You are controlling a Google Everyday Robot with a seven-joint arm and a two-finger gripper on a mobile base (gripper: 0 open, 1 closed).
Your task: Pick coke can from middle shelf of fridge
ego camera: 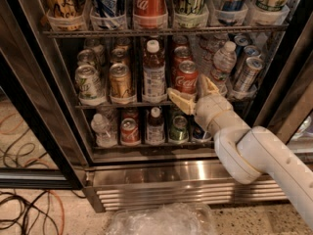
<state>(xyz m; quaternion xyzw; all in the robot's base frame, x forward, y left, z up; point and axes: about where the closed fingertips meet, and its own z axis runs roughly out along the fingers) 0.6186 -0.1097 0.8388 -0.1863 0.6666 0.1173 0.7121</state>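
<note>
The coke can [186,76] is sitting ungrasped on the middle shelf [100,105] of the fridge [161,181]. The gripper [189,89] is hovering just in front of the coke can, its 2 fingers spread apart. Closing, lifting and withdrawing are remaining.

the cream, matt plastic pincer [194,93] is gaping just before the short, glossy red aluminium coke can [186,76] on the thin dark metal-wire middle shelf [122,104]; the large fridge [171,177] is showing a gleaming stainless-steel base.

Speckled stone floor [73,218] under warm light. Black and orange cables [24,218] lie loose at lower left. Crumpled clear plastic [161,220] sits at bottom centre
</note>
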